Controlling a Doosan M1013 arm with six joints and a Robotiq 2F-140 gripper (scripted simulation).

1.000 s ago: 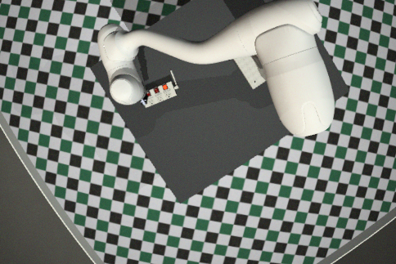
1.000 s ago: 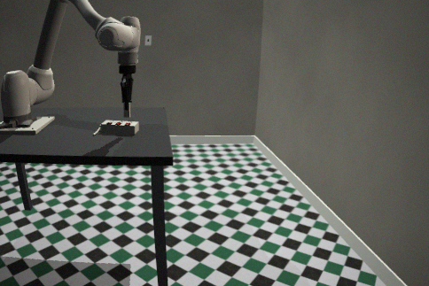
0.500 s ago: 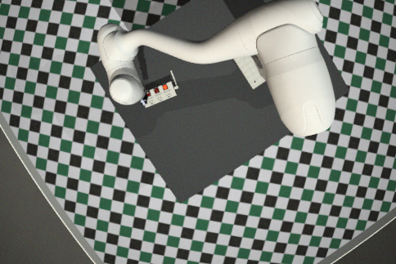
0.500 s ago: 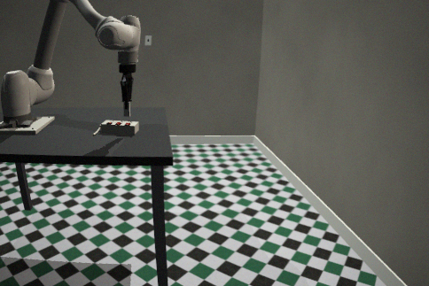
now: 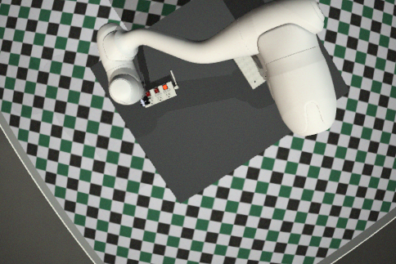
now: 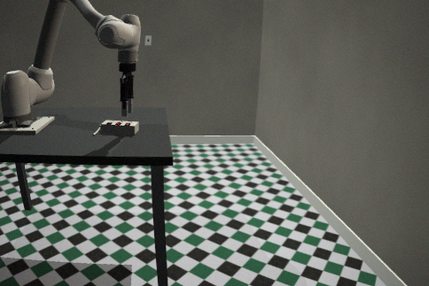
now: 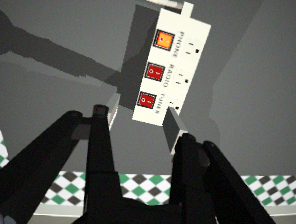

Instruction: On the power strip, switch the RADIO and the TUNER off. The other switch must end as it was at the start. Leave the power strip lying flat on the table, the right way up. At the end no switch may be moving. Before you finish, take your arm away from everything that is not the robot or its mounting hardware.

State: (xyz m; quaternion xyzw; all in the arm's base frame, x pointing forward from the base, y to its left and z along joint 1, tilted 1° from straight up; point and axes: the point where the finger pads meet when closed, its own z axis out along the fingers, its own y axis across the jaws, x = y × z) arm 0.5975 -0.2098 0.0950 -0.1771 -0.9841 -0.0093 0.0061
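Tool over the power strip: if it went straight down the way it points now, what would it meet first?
Probably the TUNER end of the strip. The tool hangs open, pointing straight down above that end and holding nothing. In the wrist view one finger overlaps the strip's corner beside the TUNER switch; the other may meet the table alongside.

The white power strip (image 7: pixel 171 65) lies flat, face up, on the dark surface (image 7: pixel 60 85). Its PHONE switch (image 7: pixel 164 39) glows orange. The RADIO switch (image 7: pixel 154 72) and TUNER switch (image 7: pixel 146 101) are dull red.

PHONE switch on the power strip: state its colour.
Bright orange, lighter than the two dark red switches beside it; the PHONE switch shows best in the wrist view.
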